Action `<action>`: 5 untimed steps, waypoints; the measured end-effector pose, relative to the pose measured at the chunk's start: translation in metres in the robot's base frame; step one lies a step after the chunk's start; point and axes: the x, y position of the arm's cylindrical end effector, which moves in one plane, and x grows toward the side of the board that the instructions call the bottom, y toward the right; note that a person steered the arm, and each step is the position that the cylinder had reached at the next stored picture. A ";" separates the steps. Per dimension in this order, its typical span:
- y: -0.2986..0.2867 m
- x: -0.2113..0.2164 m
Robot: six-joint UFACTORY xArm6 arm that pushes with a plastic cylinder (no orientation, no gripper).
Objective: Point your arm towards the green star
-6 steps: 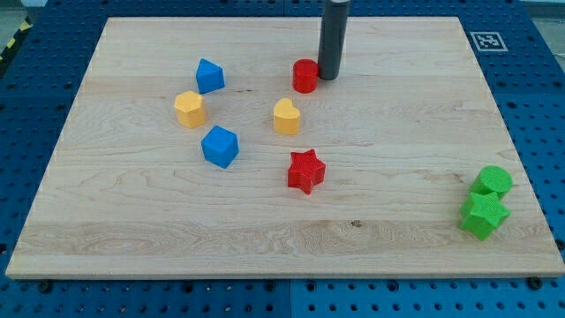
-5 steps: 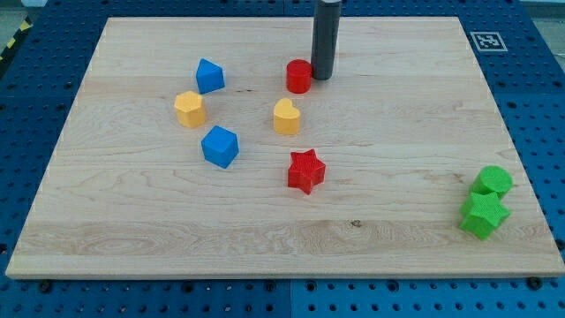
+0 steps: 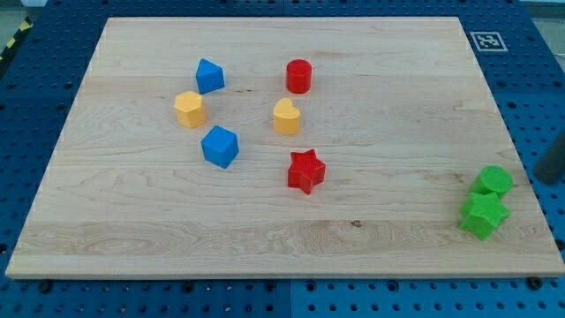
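Where the wooden counter (image 3: 371,238) nears the view's lower right corner, the green star (image 3: 483,215) lies close to the right edge, with a green cylinder (image 3: 492,182) touching it just above. At the view's far right edge a dark blurred shape shows, which looks to be my rod, cut off by the frame; my tip (image 3: 542,178) sits off the board over the blue pegboard (image 3: 530,97), just to the right of the green cylinder and up and to the right of the green star, near it but not touching. The blur makes the exact end of my tip hard to fix. There is no claw on this arm, only the rod, so nothing is grasped or released.

The other blocks lie well apart from the green pair, in the board's upper middle and left. A red cylinder (image 3: 299,76) stands toward the view's top, with a yellow heart-like block (image 3: 285,117) below it and a red star (image 3: 305,170) lower still. To the left are a blue block (image 3: 209,76) of uncertain shape, a yellow hexagonal block (image 3: 189,109) below and left of it, and a blue cube (image 3: 220,146) below those. A black and white marker tag (image 3: 486,41) sits at the board's top right corner.
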 end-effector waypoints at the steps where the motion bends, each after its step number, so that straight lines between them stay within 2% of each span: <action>1: -0.015 0.062; 2: -0.071 0.079; 3: -0.082 0.084; 5: -0.082 0.060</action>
